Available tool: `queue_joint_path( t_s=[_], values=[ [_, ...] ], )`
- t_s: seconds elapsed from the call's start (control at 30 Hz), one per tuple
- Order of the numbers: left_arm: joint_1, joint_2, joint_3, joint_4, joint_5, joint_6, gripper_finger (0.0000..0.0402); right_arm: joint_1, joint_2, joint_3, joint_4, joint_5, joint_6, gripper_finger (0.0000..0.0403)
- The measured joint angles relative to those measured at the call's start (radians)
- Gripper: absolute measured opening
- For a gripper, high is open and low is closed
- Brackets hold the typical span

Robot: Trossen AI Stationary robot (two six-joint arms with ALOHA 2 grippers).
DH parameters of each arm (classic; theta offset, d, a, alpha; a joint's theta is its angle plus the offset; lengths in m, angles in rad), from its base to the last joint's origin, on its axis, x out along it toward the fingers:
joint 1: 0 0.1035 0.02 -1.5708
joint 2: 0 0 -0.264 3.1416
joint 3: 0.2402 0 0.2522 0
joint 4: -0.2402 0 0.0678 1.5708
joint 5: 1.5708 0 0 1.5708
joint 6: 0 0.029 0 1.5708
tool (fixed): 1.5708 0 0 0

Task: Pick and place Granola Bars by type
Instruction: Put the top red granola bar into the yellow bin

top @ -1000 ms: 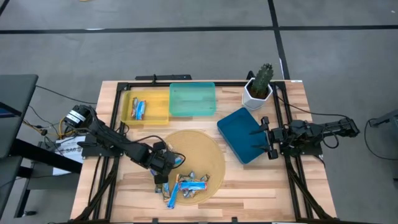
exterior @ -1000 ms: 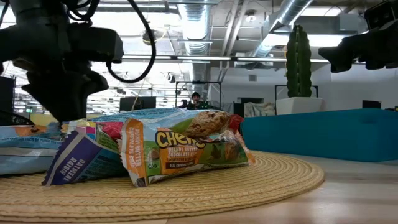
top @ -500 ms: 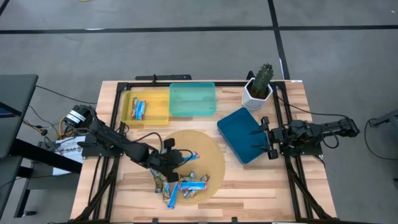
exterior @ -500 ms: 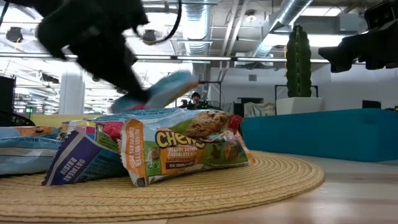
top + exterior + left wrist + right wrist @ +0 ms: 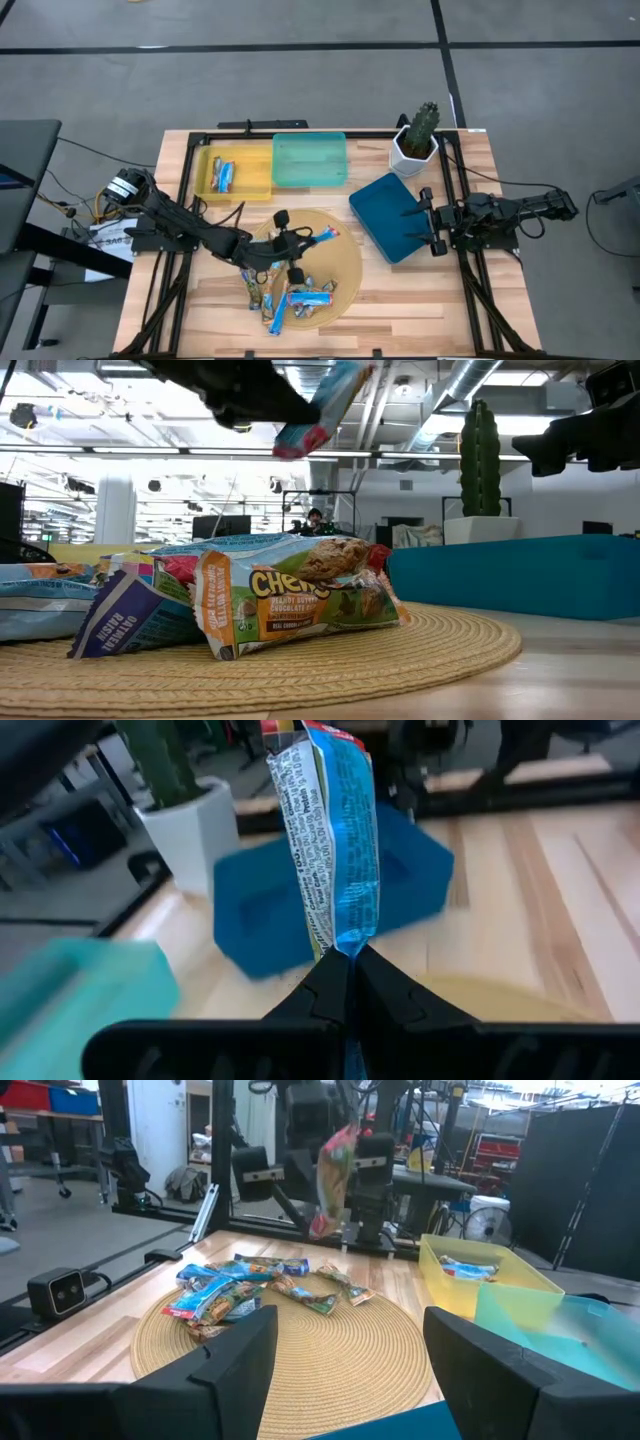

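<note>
left hand (image 5: 345, 982) pinches blue granola bar (image 5: 335, 840) by one end, long axis upright.

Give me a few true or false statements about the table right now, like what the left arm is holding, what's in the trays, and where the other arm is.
1. The left gripper holds a blue bar in the air above the round woven mat. True.
2. The yellow tray has no bars in it. False: at least one blue-wrapped bar lies in it.
3. The right gripper is shut on a bar. False: its fingers are open and hold nothing, beside the dark blue tray.
4. Several bars lie on the mat. True.
5. The teal tray is full of bars. False: no bars show in it.
</note>
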Motion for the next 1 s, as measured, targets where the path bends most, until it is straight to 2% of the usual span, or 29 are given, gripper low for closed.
queue_joint_path(
  t_s=[0.43, 0.73, 1.0],
  values=[
    [0.064, 0.000, 0.000, 0.054, -0.018, 0.025, 0.0002, 0.000, 0.000, 0.000, 0.000, 0.000, 0.000, 0.0244],
    [0.180, 0.000, 0.000, 0.052, -0.112, 0.017, 0.0002, 0.000, 0.000, 0.000, 0.000, 0.000, 0.000, 0.0244],
    [0.285, 0.000, 0.000, 0.051, -0.134, 0.016, 0.0002, 0.000, 0.000, 0.000, 0.000, 0.000, 0.000, 0.0244]
  ],
)
